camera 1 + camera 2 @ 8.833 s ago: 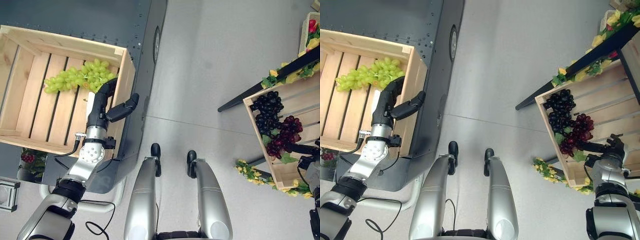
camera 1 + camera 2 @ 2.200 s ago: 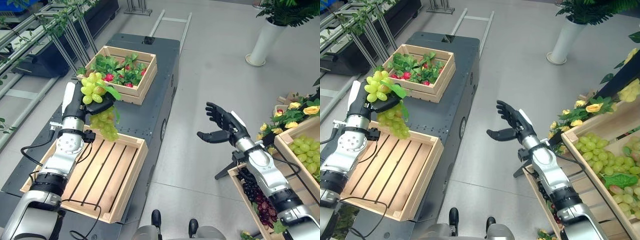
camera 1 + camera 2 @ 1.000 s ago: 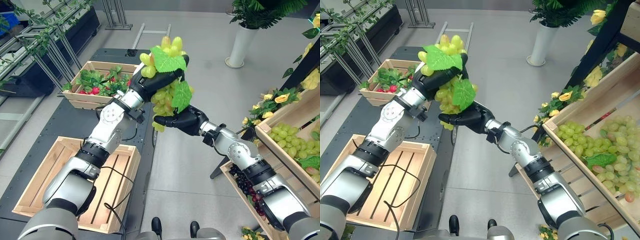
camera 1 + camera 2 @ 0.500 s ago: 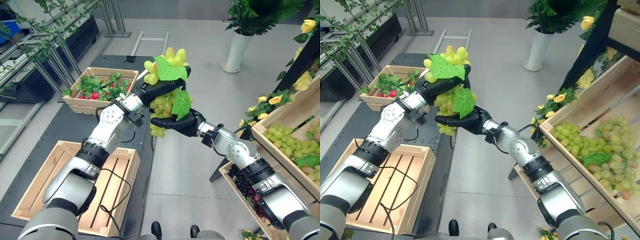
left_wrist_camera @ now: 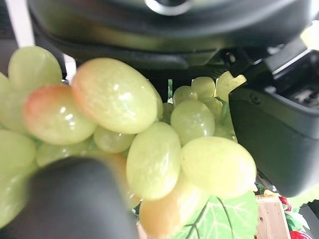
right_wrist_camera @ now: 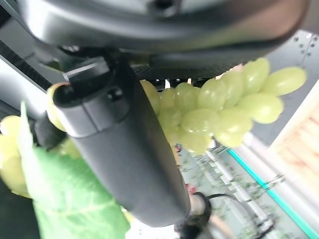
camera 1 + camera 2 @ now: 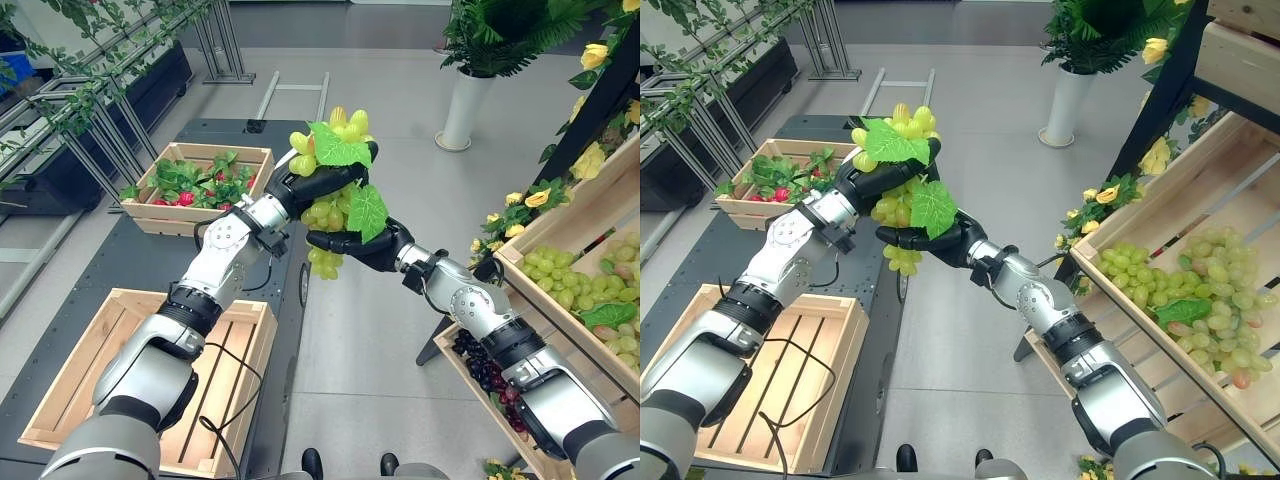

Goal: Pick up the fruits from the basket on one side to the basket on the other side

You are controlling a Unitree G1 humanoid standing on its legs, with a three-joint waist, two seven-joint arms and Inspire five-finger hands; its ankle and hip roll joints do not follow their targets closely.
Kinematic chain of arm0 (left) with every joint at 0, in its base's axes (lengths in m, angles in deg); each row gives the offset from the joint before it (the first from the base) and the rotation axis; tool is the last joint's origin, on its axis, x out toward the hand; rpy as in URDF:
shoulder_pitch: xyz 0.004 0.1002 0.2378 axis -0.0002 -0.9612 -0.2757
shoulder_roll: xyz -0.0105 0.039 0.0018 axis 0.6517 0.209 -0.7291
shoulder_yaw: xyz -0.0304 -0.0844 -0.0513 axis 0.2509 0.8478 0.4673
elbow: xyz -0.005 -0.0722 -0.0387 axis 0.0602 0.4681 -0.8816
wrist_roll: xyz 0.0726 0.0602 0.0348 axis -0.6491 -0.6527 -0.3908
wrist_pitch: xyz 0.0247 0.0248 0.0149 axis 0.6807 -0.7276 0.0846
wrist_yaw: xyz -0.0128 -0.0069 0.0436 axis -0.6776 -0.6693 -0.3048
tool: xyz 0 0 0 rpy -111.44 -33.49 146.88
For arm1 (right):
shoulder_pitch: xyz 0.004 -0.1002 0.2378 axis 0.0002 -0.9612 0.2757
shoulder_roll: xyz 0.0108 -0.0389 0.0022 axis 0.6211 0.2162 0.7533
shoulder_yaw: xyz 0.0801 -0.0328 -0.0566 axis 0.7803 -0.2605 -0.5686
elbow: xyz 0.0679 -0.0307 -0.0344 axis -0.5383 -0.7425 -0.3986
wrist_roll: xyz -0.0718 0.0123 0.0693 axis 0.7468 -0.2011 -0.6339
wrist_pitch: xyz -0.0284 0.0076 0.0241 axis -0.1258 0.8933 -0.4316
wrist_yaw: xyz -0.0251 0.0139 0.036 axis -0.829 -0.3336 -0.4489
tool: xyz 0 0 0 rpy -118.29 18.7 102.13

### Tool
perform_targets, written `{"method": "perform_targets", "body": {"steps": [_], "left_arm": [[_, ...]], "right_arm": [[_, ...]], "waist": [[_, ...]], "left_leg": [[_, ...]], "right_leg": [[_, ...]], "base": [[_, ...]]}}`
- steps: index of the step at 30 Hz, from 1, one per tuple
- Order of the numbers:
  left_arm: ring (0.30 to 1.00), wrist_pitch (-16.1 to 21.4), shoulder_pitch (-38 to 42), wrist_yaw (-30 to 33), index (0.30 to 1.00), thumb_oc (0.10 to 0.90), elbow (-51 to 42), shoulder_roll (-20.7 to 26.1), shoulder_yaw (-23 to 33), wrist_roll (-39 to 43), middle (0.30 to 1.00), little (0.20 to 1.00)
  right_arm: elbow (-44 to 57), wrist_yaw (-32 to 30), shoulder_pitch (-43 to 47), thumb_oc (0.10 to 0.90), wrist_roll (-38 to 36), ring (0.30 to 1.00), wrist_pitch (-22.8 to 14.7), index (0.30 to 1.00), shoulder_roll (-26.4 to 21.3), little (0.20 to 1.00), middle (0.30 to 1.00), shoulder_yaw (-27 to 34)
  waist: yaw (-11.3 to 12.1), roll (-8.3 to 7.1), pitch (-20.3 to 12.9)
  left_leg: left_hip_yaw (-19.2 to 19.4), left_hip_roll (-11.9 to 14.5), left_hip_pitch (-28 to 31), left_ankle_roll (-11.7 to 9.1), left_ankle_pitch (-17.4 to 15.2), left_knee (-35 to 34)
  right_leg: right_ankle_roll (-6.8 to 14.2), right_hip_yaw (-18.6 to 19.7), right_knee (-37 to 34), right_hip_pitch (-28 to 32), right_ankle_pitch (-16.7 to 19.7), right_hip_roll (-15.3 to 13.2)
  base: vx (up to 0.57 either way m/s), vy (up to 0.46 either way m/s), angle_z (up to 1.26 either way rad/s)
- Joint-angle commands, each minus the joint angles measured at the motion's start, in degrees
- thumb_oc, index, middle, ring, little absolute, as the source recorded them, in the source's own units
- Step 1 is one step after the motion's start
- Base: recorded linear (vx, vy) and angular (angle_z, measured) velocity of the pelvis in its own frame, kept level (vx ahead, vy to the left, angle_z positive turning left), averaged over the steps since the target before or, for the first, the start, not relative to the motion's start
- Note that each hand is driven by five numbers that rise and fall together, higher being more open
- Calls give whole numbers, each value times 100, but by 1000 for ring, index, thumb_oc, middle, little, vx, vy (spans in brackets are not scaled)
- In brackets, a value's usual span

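A bunch of green grapes [image 7: 325, 212] with two leaves hangs in mid-air over the floor, between the dark cart and the shelf on the right. My left hand [image 7: 318, 180] is curled round the top of the bunch, whose grapes [image 5: 149, 159] press against its palm. My right hand [image 7: 372, 250] is open around the bunch's lower part, with grapes [image 6: 219, 109] beside its thumb. An empty slatted wooden crate [image 7: 100, 345] stands on the cart at the lower left. On the right, a shelf crate [image 7: 522, 272] holds more green grapes [image 7: 570, 285].
A crate of red fruit and leaves [image 7: 190, 180] stands on the far end of the dark cart [image 7: 130, 250]. Dark grapes [image 7: 485, 370] lie in a lower shelf crate on the right. A white planter [image 7: 452, 110] stands on the floor behind.
The camera has tilted well up. Only my left hand now holds the bunch, which has been lifted.
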Motion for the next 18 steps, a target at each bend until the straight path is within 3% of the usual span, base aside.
{"method": "perform_targets", "body": {"steps": [1, 10, 11, 12, 13, 14, 18], "left_arm": [[300, 564, 636, -121, 300, 400, 654, -452, 226, 642, 300, 300], [300, 539, 479, 8, 300, 400, 534, -733, 382, 748, 300, 300], [300, 533, 464, 25, 300, 400, 527, -750, 394, 728, 300, 300], [300, 529, 470, 23, 300, 400, 539, -755, 397, 742, 300, 300], [300, 531, 474, 18, 300, 400, 552, -762, 406, 746, 300, 300], [300, 536, 482, 11, 300, 400, 562, -768, 416, 752, 300, 300], [300, 533, 514, 56, 300, 400, 576, -797, 433, 725, 300, 300]], "right_arm": [[-100, 236, 837, 800, -1006, 900, -1184, 900, 710, 900, 900, 591], [41, 178, 772, 800, -999, 900, -1287, 900, 968, 900, 900, 579], [68, 152, 798, 709, -1061, 764, -1327, 764, 973, 764, 764, 595], [70, 169, 805, 670, -1092, 705, -1365, 705, 985, 705, 705, 605], [69, 170, 819, 504, -1095, 455, -1375, 455, 998, 455, 455, 620], [72, 179, 832, 400, -1095, 300, -1380, 300, 1005, 300, 300, 636], [54, 214, 858, 400, -1076, 300, -1380, 300, 1018, 300, 300, 656]], "waist": [[103, 113, -959], [117, 93, -979], [116, 92, -976], [116, 91, -975], [116, 92, -976], [114, 93, -976], [108, 91, -980]], "left_leg": [[-132, -313, 265, 40, -1052, 10], [-167, -300, 241, 32, -1047, 10], [-172, -299, 241, 32, -1048, 10], [-172, -299, 243, 33, -1048, 10], [-170, -298, 241, 33, -1049, 10], [-169, -297, 239, 34, -1049, 10], [-156, -287, 238, 29, -1048, 10]], "right_leg": [[-202, -198, 7, -262, -116, 287], [-212, -209, 7, -278, -119, 294], [-214, -204, 7, -279, -118, 298], [-215, -197, 7, -279, -115, 301], [-215, -195, 7, -282, -115, 301], [-216, -193, 7, -284, -114, 303], [-217, -188, 7, -284, -111, 305]], "base": [[0, 0, 0], [0, 0, 0], [0, 0, 0], [0, 0, 0], [0, 0, 0], [0, 0, 0], [0, 0, 0]]}}
